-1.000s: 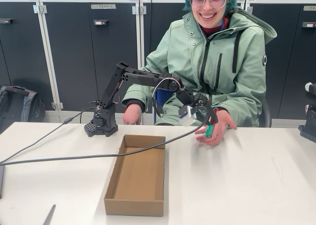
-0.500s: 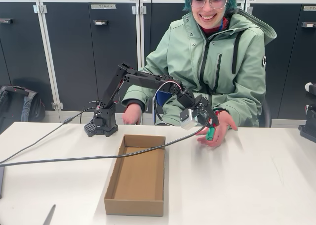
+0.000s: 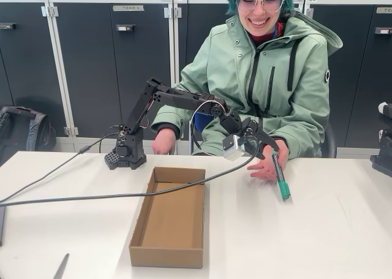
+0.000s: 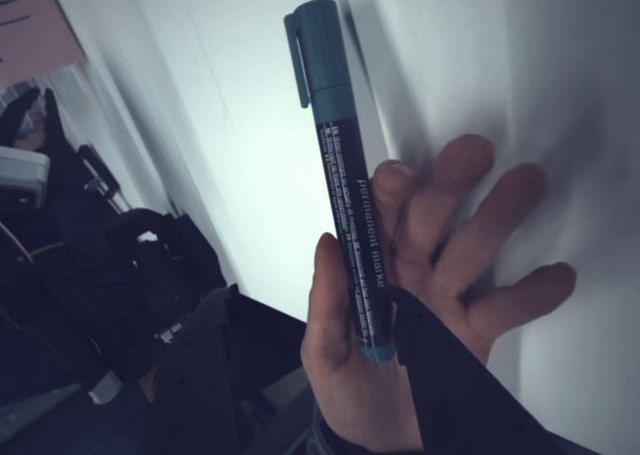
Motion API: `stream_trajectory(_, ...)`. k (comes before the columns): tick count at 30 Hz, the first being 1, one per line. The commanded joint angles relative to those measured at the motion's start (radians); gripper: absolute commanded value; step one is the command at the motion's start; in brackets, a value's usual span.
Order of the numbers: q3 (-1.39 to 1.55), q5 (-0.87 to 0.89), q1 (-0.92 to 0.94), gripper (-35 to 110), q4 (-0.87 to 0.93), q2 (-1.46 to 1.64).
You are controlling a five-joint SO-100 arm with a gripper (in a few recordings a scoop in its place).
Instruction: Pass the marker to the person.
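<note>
1. Far left on the table, the arm's base (image 3: 127,153) is tethered by a grey cable (image 3: 92,196) that runs along the table and loops up to the wrist. If the arm swings back hard, I reckon that loop could drag across the cardboard box (image 3: 168,216) and shove it.
2. Moving right, the gripper (image 3: 262,145) hangs just above the person's hand (image 3: 267,167) at the far edge of the table. The jaws are part open; they look off the marker, but a fingertip may be touching its top end. If so, pulling away could tug it out of a loose hold.
3. The marker (image 3: 280,175) is tilted, its green cap (image 3: 284,190) in the air over the table, its barrel (image 4: 355,245) lying against the open palm. In the wrist view the fingers (image 4: 470,225) are spread, the thumb (image 4: 330,305) and index finger pinching the barrel. That is a light hold; it could tip right and fall.
4. The person (image 3: 269,76) sits close, so a sudden upward move of the arm could knock the hand.
</note>
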Motion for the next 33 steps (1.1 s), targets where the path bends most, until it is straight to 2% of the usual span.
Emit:
stream_trajectory(1,-0.051,0.002,-0.005,30,0.002,0.021)
stream_trajectory(15,-0.083,-0.006,0.048,29,0.104,0.080)
stream_trajectory(22,-0.064,-0.086,0.080,29,0.158,0.190)
stream_trajectory(33,-0.066,-0.170,0.098,26,0.354,0.253)
